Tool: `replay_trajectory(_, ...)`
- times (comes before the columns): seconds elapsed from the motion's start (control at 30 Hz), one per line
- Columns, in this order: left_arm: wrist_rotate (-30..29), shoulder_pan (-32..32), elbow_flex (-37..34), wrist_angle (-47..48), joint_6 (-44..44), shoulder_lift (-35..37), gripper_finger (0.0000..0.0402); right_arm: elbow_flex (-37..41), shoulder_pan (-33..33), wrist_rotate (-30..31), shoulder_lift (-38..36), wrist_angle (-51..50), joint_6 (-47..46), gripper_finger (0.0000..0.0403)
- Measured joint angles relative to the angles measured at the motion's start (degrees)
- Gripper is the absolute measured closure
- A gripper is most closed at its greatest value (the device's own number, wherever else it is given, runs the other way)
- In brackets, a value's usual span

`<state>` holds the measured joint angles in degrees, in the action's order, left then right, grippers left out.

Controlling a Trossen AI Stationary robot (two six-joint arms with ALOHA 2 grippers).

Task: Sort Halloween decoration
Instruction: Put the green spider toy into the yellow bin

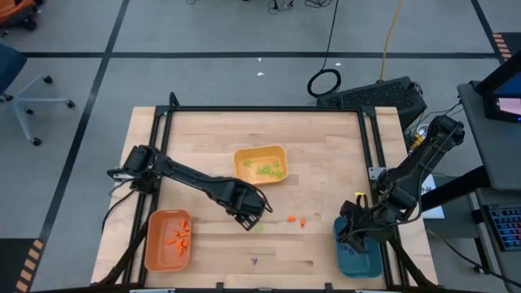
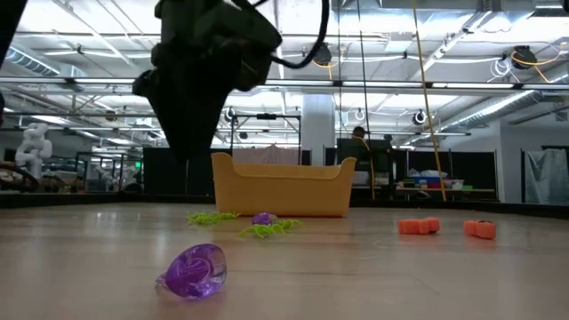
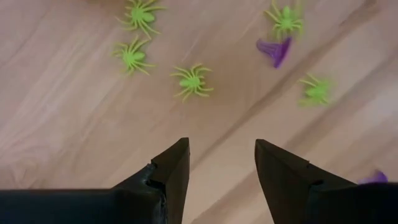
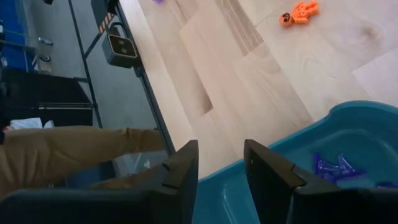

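The left claw (image 3: 221,165) hangs open and empty above the green spiders (image 3: 191,81); they look light and springy; best pinch the body, not the thin legs.

table (image 1: 326,155): wood | on it: orange tray (image 1: 167,255), yellow tray (image 1: 260,152), teal tray (image 1: 359,262), loose spiders (image 3: 192,81)

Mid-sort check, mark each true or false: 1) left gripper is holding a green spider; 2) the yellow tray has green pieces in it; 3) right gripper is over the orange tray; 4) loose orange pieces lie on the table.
1) False: the left gripper is open and empty above the green spiders.
2) True: the yellow tray holds green pieces.
3) False: the right gripper is at the teal tray.
4) True: orange pieces lie loose on the table.
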<state>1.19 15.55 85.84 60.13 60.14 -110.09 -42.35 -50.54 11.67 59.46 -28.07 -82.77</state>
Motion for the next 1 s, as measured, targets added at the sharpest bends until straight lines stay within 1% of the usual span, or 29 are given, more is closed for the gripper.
replay_trajectory(0.27, -1.1, 0.0, 0.0, -2.7, -0.7, -4.0, 0.0227, 0.0, 0.0, -0.2, 0.0, 0.0, 0.1, 0.0285)
replay_trajectory(0.53, -4.3, -0.3, 0.0, -5.3, -0.7, -6.2, 0.0227, 0.0, 0.0, -0.2, 0.0, 0.0, -0.4, 0.0285)
replay_trajectory(0.8, -4.5, -0.6, 0.0, -5.6, -0.9, -8.7, 0.0227, 0.0, 0.0, -0.1, 0.0, 0.0, -0.5, 0.0285)
replay_trajectory(1.0, -4.5, -0.5, 0.0, -5.1, -0.9, -8.9, 0.0227, 0.0, 0.0, 0.0, 0.0, 0.0, -0.5, 0.0285)
